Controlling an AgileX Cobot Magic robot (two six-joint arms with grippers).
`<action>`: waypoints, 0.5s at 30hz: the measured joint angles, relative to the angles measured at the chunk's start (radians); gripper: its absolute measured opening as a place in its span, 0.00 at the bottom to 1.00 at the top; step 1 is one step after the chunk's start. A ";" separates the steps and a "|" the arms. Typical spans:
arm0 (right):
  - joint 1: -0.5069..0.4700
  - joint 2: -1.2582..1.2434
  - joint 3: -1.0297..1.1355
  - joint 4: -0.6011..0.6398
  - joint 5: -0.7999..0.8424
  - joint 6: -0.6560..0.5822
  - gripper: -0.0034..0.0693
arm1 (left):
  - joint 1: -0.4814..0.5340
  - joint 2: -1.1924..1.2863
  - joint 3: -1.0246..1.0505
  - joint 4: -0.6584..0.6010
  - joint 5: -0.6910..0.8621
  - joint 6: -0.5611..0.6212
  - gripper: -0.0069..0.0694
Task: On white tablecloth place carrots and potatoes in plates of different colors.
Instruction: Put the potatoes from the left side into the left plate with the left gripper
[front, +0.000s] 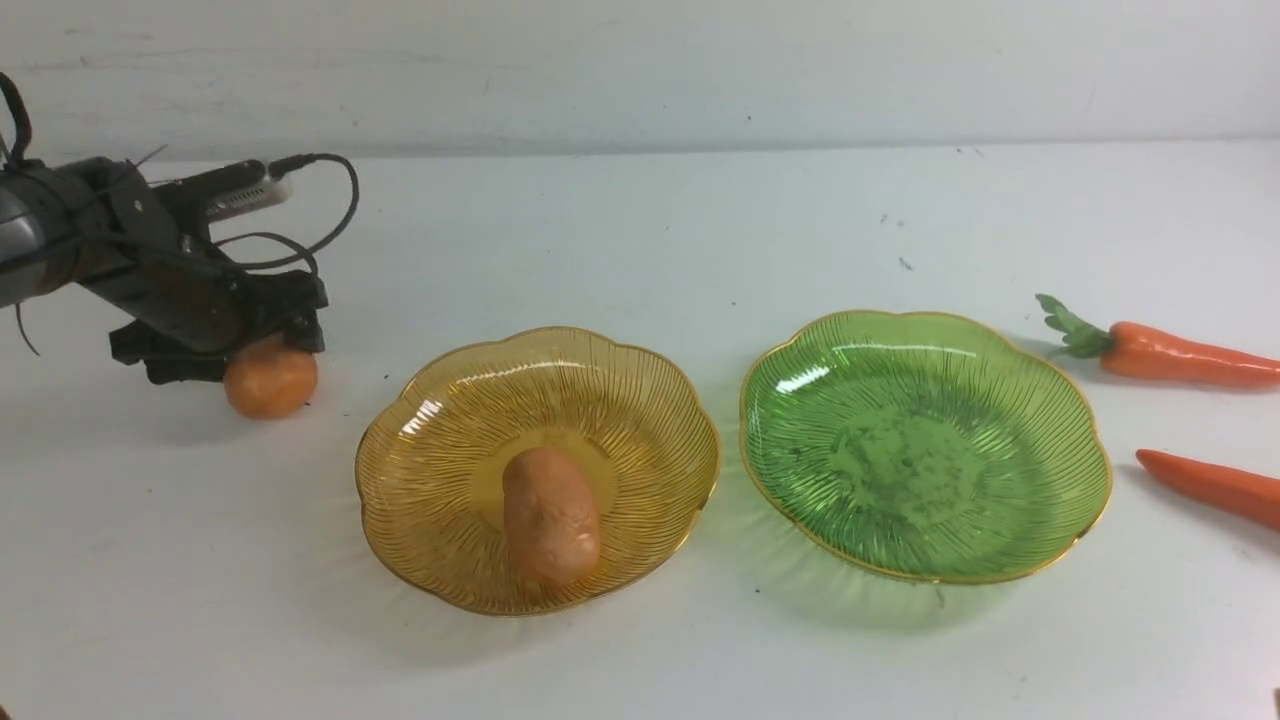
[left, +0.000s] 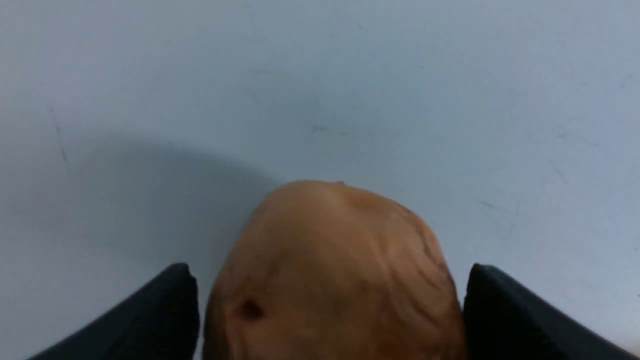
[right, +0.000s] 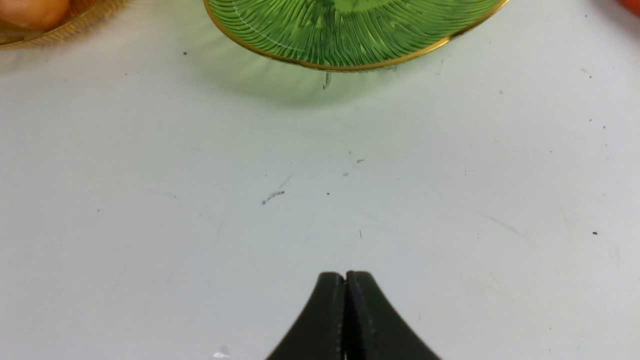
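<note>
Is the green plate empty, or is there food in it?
Empty. The green plate shows only bare ribbed bottom; the leafy carrot and the other carrot lie outside it on the white tablecloth.

Amber ribbed plate (front: 437, 455), green ribbed plate (front: 1010, 420)

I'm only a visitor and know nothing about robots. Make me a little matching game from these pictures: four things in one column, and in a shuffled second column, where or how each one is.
Things
1. longer potato
2. rounder potato
3. green plate
4. right gripper

Place or state
A. fingers closed together, holding nothing
B. lying in the amber plate
C. empty
D. flanked by the fingers of the left gripper

Pairs: 1-B, 2-D, 3-C, 4-A
</note>
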 joint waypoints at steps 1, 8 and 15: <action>0.000 0.000 0.000 0.000 0.000 0.000 0.03 | 0.000 0.002 0.000 0.000 0.000 0.000 0.96; 0.000 0.000 0.000 0.000 -0.001 0.000 0.03 | -0.002 -0.037 -0.048 -0.077 0.191 0.046 0.64; 0.000 0.000 0.000 0.000 -0.018 0.000 0.03 | -0.113 -0.163 -0.089 -0.249 0.490 0.270 0.63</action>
